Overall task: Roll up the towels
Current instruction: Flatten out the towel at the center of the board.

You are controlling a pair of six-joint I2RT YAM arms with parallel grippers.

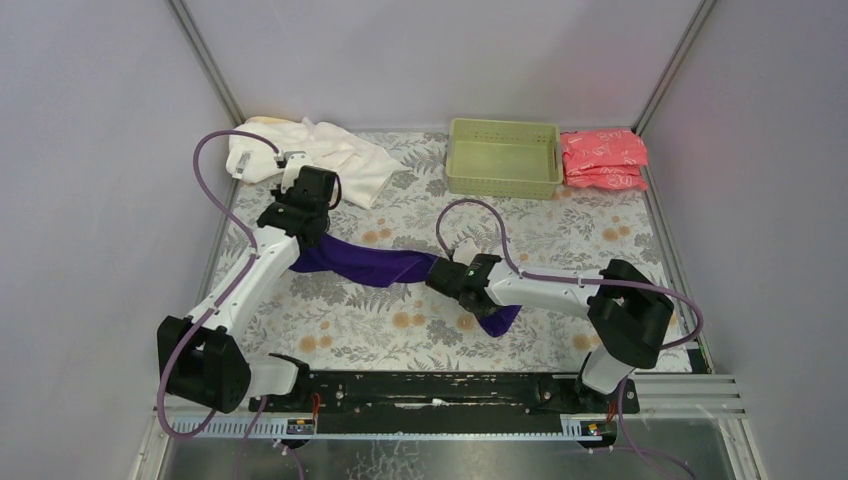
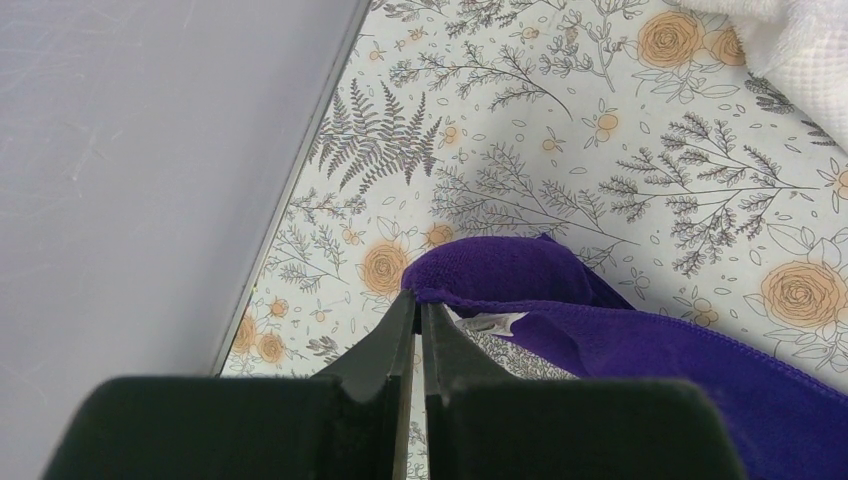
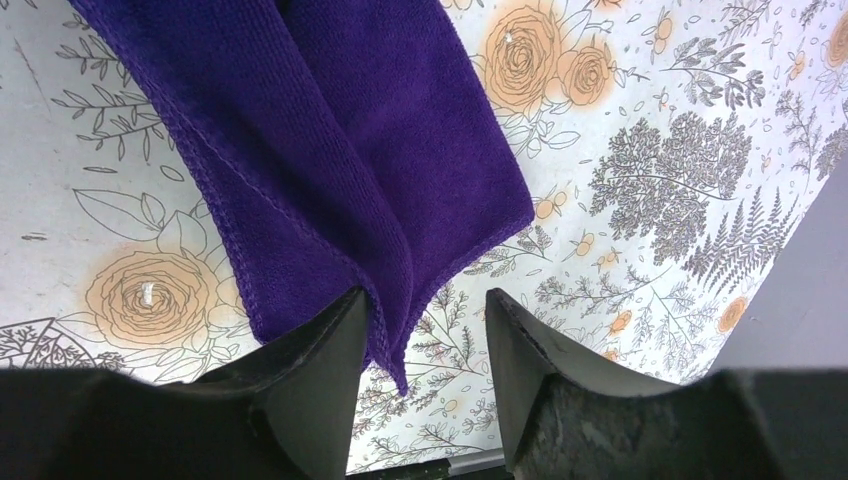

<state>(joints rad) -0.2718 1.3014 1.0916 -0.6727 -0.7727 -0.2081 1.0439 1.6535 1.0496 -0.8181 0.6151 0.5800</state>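
Floral tabletop (image 1: 560,230) bears purple towel (image 1: 370,265), pink packets (image 1: 603,160) with unreadable print.

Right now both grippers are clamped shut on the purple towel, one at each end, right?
Only the left gripper is clamped shut on the purple towel. The right gripper stands open around the other end, as the right wrist view shows.

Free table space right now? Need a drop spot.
Bare patches: between purple towel and basket; near strip between that towel and the base rail. Crowded: back edge with white towel, basket, pink packets; middle, left arm and right arm.
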